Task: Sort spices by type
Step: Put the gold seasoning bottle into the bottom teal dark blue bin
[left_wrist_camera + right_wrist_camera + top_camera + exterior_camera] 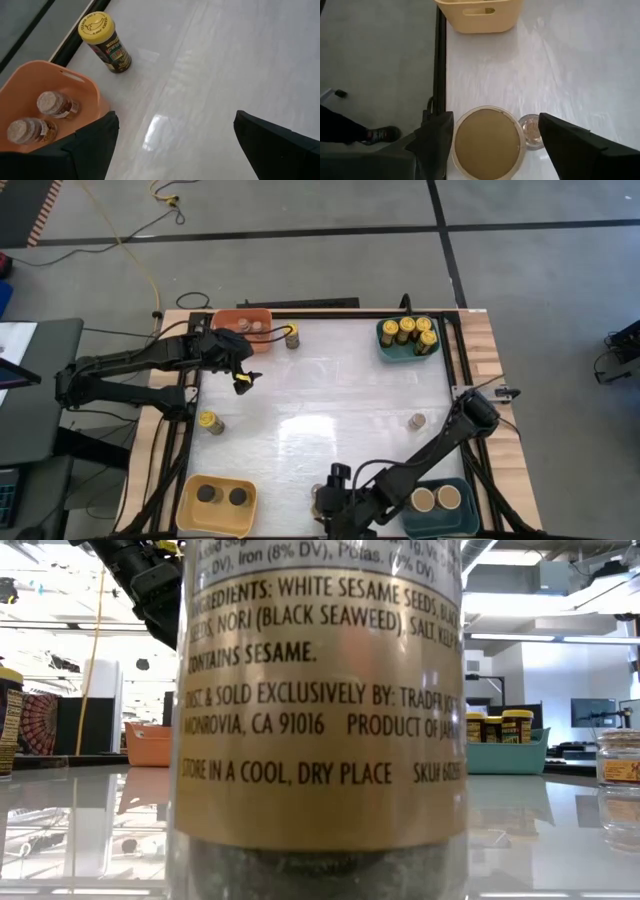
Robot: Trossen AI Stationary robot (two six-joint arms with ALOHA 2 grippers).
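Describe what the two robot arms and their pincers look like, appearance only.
Both arms are black, built of slim jointed segments with dark cables running along them. The left pincer carries a small yellow mark near its tip; the right pincer is plain black. In the wrist views each pincer's fingers are broad, flat, matte dark plates with angled edges.
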